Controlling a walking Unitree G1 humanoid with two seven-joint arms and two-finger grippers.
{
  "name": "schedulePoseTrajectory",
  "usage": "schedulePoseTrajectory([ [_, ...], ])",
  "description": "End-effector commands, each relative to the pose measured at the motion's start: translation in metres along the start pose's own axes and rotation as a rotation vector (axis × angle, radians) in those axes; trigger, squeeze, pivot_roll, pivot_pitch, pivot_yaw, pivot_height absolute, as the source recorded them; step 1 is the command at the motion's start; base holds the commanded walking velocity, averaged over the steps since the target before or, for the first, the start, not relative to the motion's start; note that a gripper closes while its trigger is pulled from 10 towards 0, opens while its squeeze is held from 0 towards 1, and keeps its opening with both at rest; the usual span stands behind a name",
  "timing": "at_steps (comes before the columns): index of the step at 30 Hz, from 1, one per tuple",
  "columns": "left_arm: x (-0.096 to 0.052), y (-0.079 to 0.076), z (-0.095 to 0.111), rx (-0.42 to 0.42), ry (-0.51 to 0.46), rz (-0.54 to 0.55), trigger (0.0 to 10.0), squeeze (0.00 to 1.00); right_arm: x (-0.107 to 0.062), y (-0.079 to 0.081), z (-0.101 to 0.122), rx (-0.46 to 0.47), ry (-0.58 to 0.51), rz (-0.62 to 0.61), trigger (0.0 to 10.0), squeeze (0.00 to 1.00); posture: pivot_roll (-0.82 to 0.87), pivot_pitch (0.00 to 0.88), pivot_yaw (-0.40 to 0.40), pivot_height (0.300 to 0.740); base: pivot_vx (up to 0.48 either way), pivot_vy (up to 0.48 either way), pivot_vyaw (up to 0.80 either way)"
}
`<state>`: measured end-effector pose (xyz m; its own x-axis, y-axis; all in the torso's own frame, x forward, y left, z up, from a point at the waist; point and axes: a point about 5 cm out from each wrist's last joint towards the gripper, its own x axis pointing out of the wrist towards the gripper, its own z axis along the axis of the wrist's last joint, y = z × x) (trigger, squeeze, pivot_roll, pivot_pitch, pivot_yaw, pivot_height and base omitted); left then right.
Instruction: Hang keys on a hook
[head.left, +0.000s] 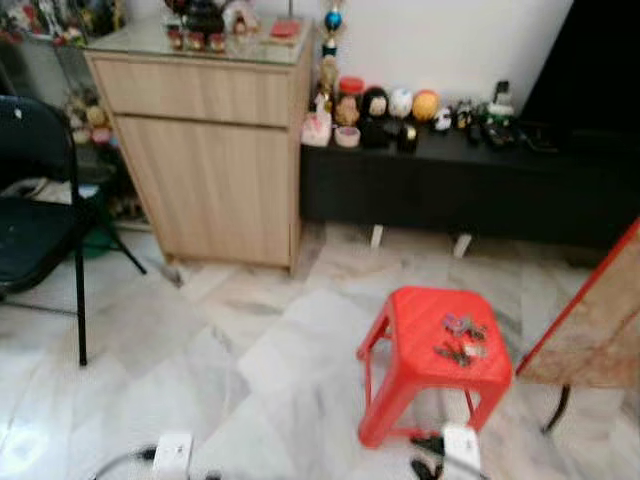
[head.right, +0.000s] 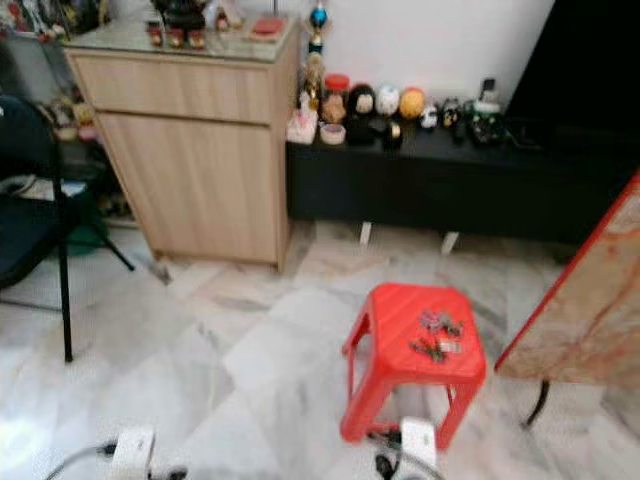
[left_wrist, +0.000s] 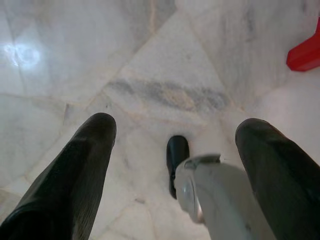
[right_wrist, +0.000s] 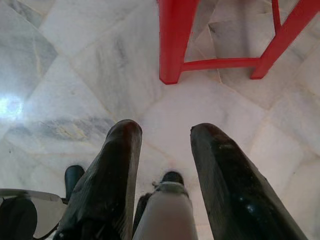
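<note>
A bunch of keys (head.left: 460, 338) lies on top of a low red plastic stool (head.left: 415, 320) on the marble floor, right of centre in the eye views. Both arms hang low at the bottom edge of those views. My left gripper (left_wrist: 177, 125) points down at bare floor with its fingers wide apart and nothing between them; a corner of the stool (left_wrist: 305, 52) shows off to one side. My right gripper (right_wrist: 166, 130) is open too, hanging just in front of the stool's legs (right_wrist: 172, 45) and holding nothing.
A wooden cabinet (head.left: 210, 160) stands at the back left, with a black low bench (head.left: 470, 190) carrying several figurines beside it. A black folding chair (head.left: 40, 230) is at the far left. A red-edged marble-patterned board (head.left: 600, 320) leans close to the stool's right.
</note>
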<state>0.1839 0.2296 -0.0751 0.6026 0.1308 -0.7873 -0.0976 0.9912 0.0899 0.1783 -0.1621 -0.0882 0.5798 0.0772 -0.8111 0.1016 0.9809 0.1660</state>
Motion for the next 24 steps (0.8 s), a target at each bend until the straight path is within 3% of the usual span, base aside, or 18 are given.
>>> schedulePoseTrajectory([
  [1, 0.0, -0.006, -0.002, 0.004, -0.001, -0.02, 10.0, 0.0, -0.002, -0.009, 0.0, 0.006, -0.003, -0.026, 10.0, 0.0, 0.08, 0.0, -0.044, 0.74, 0.0, -0.371, 0.0],
  [6, 0.001, -0.006, 0.006, 0.006, -0.041, -0.024, 10.0, 0.0, -0.002, -0.009, 0.001, 0.01, -0.016, -0.026, 10.0, 0.0, 0.08, 0.0, -0.046, 0.74, 0.0, -0.139, 0.0],
  [7, 0.002, -0.006, 0.023, 0.004, -0.129, -0.032, 10.0, 0.0, -0.002, -0.01, 0.003, 0.014, -0.05, -0.037, 10.0, 0.0, 0.08, 0.0, -0.048, 0.74, 0.0, 0.0, 0.0],
  [9, 0.002, -0.007, 0.032, 0.008, -0.172, -0.035, 10.0, 0.0, -0.002, -0.011, 0.005, 0.015, -0.071, -0.045, 10.0, 0.0, 0.08, 0.0, -0.049, 0.74, 0.0, 0.0, 0.0],
  [14, -0.003, -0.017, 0.079, 0.04, -0.457, -0.105, 10.0, 0.0, -0.005, -0.014, 0.015, 0.031, -0.215, -0.092, 10.0, 0.0, 0.07, 0.0, -0.053, 0.74, 0.0, 0.0, 0.0],
  [18, -0.012, -0.023, 0.101, 0.019, -0.617, -0.13, 10.0, 0.0, -0.008, -0.015, 0.02, 0.076, -0.302, -0.102, 10.0, 0.0, 0.07, 0.0, -0.058, 0.74, 0.0, 0.0, 0.0],
  [21, -0.016, -0.025, 0.107, 0.008, -0.67, -0.133, 10.0, 0.0, -0.009, -0.015, 0.022, 0.078, -0.327, -0.105, 10.0, 0.0, 0.07, 0.0, -0.062, 0.74, 0.0, 0.0, 0.0],
  [23, -0.024, -0.028, 0.113, 0.001, -0.754, -0.144, 10.0, 0.0, -0.013, -0.003, 0.087, -0.111, -0.591, -0.12, 10.0, 0.0, 0.07, 0.0, -0.063, 0.74, 0.0, 0.0, 0.0],
  [24, -0.024, -0.028, 0.113, 0.001, -0.754, -0.144, 10.0, 0.0, -0.013, -0.003, 0.087, -0.111, -0.591, -0.12, 10.0, 0.0, 0.07, 0.0, -0.063, 0.74, 0.0, 0.0, 0.0],
])
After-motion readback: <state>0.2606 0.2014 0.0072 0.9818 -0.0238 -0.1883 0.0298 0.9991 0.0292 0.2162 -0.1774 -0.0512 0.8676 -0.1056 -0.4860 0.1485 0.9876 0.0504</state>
